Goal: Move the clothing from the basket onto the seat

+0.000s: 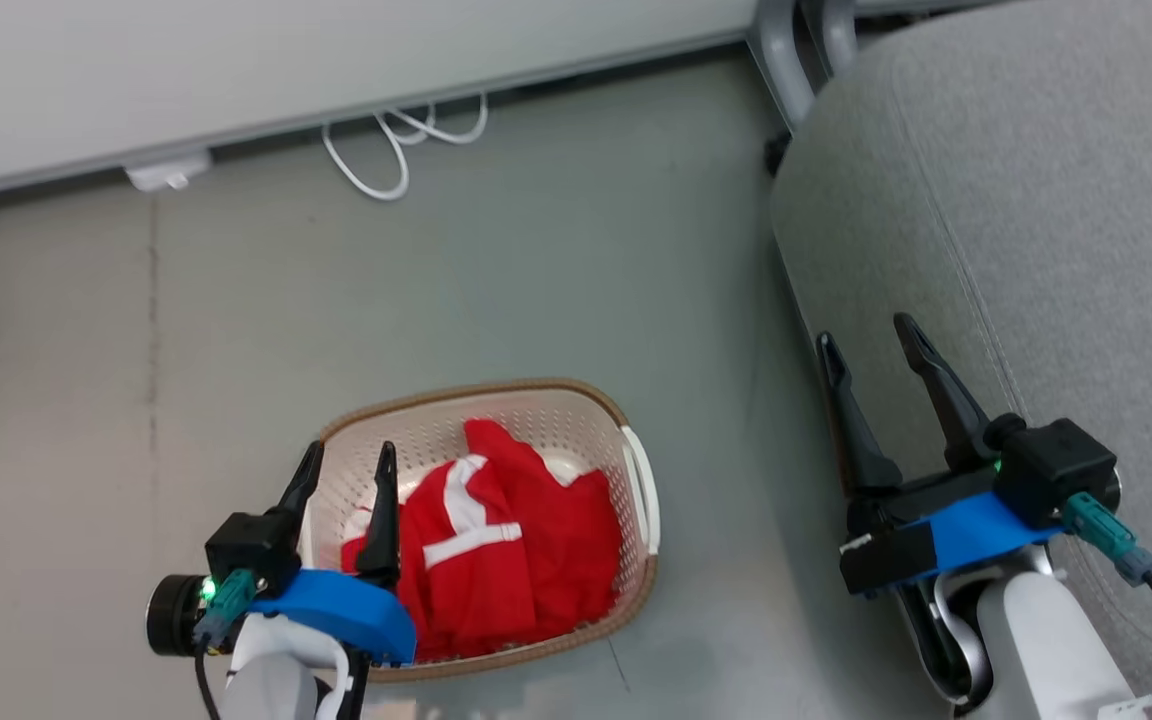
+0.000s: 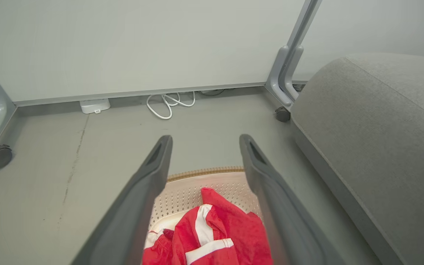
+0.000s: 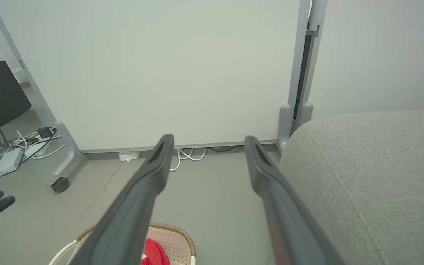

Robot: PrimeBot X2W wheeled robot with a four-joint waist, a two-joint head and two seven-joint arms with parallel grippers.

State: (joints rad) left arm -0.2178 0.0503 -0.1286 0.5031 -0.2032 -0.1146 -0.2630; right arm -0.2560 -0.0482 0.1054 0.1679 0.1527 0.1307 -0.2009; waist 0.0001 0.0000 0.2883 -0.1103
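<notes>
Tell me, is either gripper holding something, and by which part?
Nothing is held. The left gripper and right gripper are both open and empty; the clothing lies in the basket.

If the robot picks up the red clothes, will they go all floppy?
Probably floppy: the red clothes lie crumpled and folded in the basket. Likely light too, being thin cloth. One piece may drag the other, since they lie bunched together.

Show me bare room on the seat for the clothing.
The seat is bare on both sides of its seam, beyond the right gripper. The floor between basket and seat is free. Crowded: basket, clothing heaped below left gripper.
</notes>
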